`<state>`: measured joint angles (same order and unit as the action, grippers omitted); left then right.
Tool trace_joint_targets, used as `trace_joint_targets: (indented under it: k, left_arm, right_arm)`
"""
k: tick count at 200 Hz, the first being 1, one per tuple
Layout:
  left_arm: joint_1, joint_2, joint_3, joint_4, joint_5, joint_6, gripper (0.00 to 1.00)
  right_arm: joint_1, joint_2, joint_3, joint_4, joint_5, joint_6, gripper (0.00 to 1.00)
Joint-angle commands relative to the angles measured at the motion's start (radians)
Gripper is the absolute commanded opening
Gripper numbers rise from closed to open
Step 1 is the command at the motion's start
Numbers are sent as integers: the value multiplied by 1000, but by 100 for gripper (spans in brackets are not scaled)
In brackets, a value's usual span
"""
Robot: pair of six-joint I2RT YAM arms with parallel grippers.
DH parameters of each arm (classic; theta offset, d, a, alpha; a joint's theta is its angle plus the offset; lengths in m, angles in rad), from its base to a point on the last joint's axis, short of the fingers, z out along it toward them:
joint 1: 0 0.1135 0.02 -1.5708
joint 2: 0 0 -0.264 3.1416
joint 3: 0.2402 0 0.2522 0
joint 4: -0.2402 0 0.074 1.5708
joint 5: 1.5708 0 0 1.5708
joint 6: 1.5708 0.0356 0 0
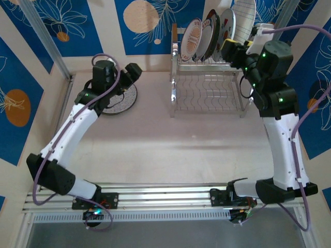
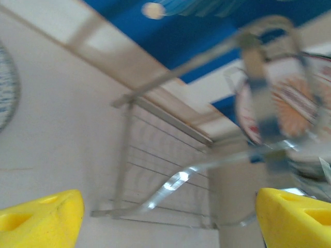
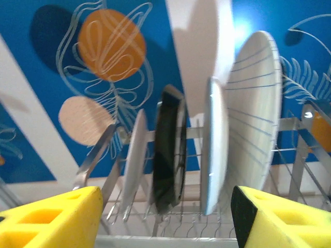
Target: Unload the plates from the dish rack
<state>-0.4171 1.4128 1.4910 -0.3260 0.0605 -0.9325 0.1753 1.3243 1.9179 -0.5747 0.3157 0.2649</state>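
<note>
Right wrist: plates (image 3: 253, 119) upright, edge-on

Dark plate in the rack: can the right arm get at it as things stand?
Probably yes. The open right gripper faces the dark plate edge-on with nothing between them. The neighbouring plates stand apart from it, though finger room looks tight.

The left arm (image 1: 77, 121) stretches forward from its base at the near left, with the elbow low and the wrist turned to the right. The left gripper (image 1: 133, 75) points rightward, its yellow fingers (image 2: 41, 219) spread wide with nothing between them. The right arm (image 1: 282, 139) stands nearly upright and folds leftward at the top. The right gripper (image 1: 227, 49) faces left, its jaws parted and gripping nothing.
</note>
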Motion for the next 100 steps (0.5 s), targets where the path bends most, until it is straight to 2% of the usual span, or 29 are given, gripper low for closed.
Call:
trace_joint_targets:
  k: [1, 23, 58, 100]
  left_arm:
    - [-65, -92, -39, 167, 50, 112, 87]
    - [-117, -164, -89, 284, 99, 151, 88]
    - [-188, -250, -142, 385, 98, 204, 91]
    - [-233, -281, -157, 409, 94, 207, 92]
  right_arm:
    - [-89, 50, 66, -21, -74, 97, 69]
    - [-166, 118, 137, -50, -144, 144, 70]
    - [-247, 216, 227, -71, -258, 179, 70]
    - [-279, 323, 331, -97, -316, 157, 70]
